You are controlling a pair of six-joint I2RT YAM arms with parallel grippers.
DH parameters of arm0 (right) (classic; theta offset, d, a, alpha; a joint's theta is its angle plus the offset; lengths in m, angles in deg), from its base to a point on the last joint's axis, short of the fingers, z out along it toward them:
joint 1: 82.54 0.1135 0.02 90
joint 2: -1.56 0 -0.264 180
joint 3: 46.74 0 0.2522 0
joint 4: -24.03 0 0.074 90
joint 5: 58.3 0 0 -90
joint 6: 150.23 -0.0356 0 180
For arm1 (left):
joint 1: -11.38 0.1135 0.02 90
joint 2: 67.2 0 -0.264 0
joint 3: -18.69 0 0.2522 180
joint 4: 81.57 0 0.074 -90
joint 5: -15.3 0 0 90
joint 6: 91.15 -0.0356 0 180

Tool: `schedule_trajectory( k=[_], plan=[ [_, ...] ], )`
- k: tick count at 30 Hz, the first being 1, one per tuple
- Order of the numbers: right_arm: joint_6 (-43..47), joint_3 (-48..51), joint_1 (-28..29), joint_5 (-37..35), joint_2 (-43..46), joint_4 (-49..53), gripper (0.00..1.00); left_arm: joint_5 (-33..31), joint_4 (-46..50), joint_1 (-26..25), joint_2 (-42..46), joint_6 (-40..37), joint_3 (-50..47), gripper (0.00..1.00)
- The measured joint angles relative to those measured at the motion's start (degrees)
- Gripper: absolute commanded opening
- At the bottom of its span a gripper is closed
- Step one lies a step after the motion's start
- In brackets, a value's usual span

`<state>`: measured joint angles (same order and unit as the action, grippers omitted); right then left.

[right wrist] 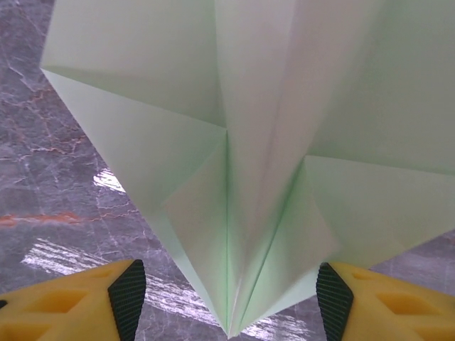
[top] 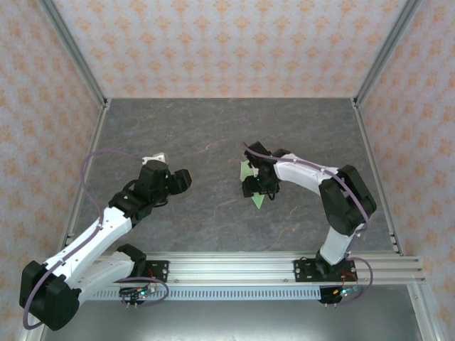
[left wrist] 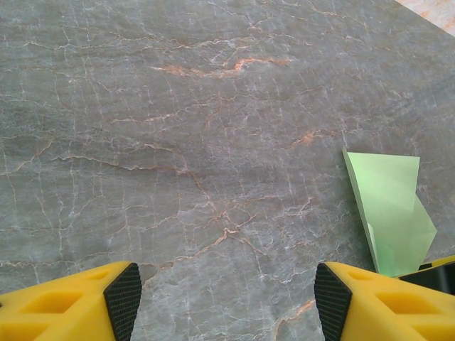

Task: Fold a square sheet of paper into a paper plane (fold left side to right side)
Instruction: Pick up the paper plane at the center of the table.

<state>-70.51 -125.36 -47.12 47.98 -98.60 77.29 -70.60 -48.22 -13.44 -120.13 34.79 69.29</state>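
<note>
Paper plane (right wrist: 263, 177) lies between open right fingers (right wrist: 126, 298); left fingers (left wrist: 122, 298) open, well aside

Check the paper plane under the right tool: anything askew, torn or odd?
Nothing torn or out of place. The paper plane lies on the table below the open right tool; its layers gape slightly along the centre crease.

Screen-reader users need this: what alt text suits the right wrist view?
A pale green folded paper plane, creased down its centre, lies on a grey marbled table with its tip toward the camera. Two yellow fingers stand apart either side of the tip.
</note>
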Motion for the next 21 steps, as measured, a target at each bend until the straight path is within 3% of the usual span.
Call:
schedule_trajectory(
  k=[11, 21],
  plan=[
    [-0.11, -2.4, 0.2, -2.34, -2.51, 0.11, 0.43, 0.0, 0.04, 0.0, -0.02, 0.0, 0.0, 0.68],
    [-0.02, -2.67, 0.2, -4.5, -4.39, 0.09, 0.3, 0.0, 0.09, 0.0, -0.5, -0.02, 0.9, 0.69]
  ],
)
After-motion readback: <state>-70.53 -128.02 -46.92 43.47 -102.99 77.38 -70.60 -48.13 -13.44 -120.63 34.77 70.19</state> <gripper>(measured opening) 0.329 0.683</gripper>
